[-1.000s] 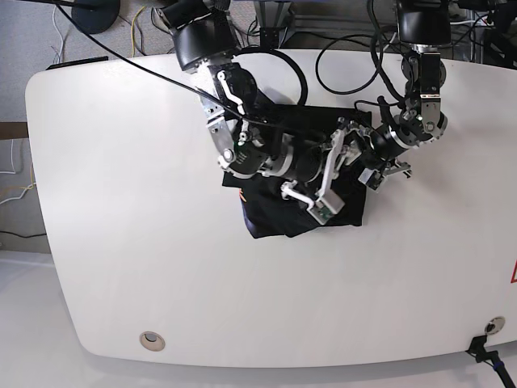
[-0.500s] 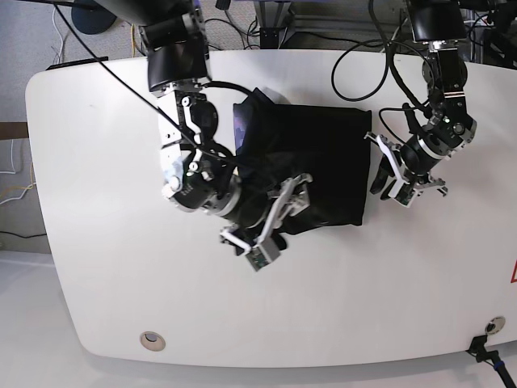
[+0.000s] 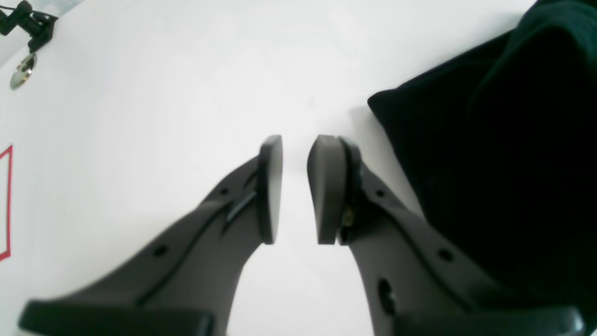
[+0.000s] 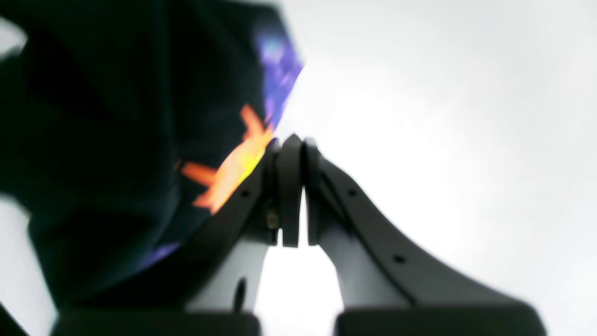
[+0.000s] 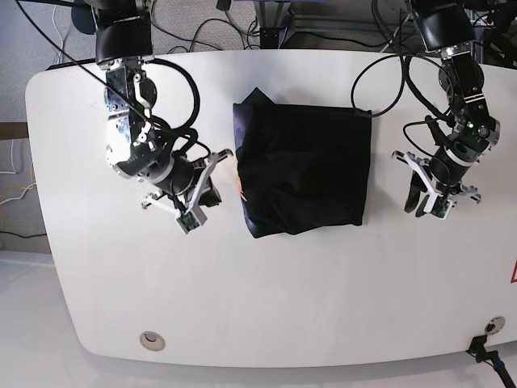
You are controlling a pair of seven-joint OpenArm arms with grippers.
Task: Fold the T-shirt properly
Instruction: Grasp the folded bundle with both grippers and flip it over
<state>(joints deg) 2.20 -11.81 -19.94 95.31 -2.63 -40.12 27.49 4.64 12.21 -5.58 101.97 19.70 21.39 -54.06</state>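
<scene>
right wrist view, nearest first: right gripper [image 4: 291, 144] has its fingers pressed together with nothing between them. the orange print [image 4: 233, 168] and purplish patch [image 4: 280, 70] of the t-shirt [image 4: 116, 140] sit just beside the left finger; whether the cloth edge touches it i cannot tell, the frame is blurred. bare white table [image 4: 443, 116] lies off the other finger.

left wrist view: left gripper [image 3: 295, 186] shows a narrow gap between the pads, empty, only table under it. the shirt's black corner lies near the right-hand finger of this view, apart from it, no contact seen.

base view: the t-shirt lies mid-table as a folded block, roughly square, a little longer front to back, with a loose peak at its far left corner and the near edge bulging unevenly. orange print peeks out on its left edge. right gripper sits on the view's left, near that printed edge. left gripper sits on the view's right, clear of the shirt's right edge, with more bare table between.

judgement: fold looks nearly done; what remains is probably tidying the printed edge. the shirt lies toward mid-table from both claws, and the right arm is the nearer to the untidy side. it would need to part its fingers before any pinch.

risk: dragging the stack instead of smoothing it.
</scene>
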